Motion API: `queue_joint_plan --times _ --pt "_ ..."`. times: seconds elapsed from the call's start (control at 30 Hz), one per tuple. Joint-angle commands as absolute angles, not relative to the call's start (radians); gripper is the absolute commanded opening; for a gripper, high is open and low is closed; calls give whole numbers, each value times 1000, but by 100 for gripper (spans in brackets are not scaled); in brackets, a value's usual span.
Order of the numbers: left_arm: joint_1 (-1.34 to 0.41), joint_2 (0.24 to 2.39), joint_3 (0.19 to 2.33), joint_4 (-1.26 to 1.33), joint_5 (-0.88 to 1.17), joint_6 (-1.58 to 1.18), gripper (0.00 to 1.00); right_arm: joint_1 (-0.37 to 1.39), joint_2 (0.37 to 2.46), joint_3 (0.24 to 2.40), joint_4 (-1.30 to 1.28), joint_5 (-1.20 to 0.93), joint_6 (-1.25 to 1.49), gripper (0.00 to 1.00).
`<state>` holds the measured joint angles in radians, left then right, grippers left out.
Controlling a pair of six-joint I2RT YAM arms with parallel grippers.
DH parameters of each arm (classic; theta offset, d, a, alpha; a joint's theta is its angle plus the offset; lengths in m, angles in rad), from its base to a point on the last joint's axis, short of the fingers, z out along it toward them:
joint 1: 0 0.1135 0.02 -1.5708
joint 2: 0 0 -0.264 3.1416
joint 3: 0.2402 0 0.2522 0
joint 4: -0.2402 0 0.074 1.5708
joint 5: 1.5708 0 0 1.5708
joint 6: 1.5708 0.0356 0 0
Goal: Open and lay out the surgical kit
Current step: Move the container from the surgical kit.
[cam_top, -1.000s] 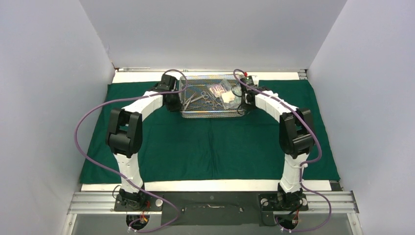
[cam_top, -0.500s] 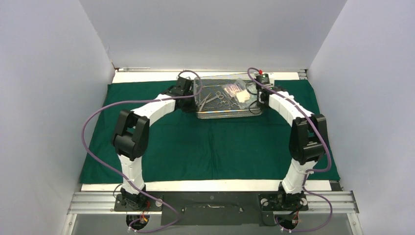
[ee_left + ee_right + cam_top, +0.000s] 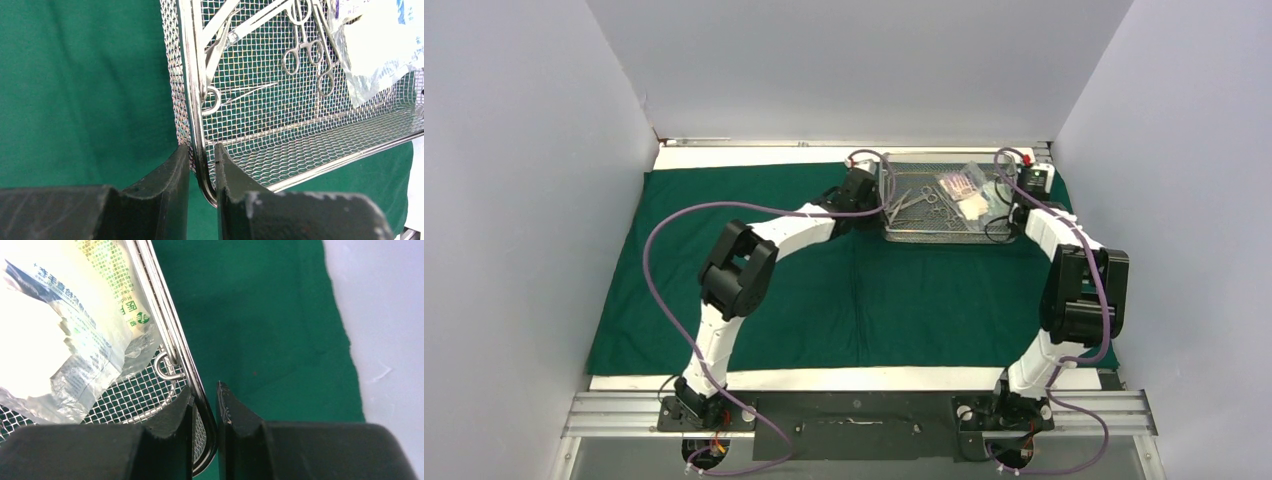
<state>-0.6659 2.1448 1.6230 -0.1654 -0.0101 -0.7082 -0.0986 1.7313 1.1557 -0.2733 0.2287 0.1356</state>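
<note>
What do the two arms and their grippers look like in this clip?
Both the left arm and right arm have white links with bulky black joint housings. A purple cable loops loosely from each base to its wrist. The left gripper and right gripper each have two blunt, dark, wedge-shaped fingers.

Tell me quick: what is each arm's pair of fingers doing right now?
The left gripper is closed on the wire-mesh tray, fingers either side of its left rim.
The right gripper is closed on the wire-mesh tray's right rim.

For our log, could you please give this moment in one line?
left gripper: pinching mesh tray left rim | right gripper: astride right rim
</note>
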Motion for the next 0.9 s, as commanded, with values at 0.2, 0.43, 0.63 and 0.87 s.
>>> queue_joint_plan --times 0.2,0.43,0.63,0.87 --pt "-800 2204 1805 109 64 -683 0 -336 1736 1169 132 363 120 5" --pt "-830 2286 1923 94 68 -696 0 -446 1767 1138 215 270 171 5" --pt "-864 2329 1954 104 100 -716 0 -468 1815 1187 221 248 159 5" --pt "-888 2374 1965 79 130 -737 0 -503 1891 1259 199 183 184 5"
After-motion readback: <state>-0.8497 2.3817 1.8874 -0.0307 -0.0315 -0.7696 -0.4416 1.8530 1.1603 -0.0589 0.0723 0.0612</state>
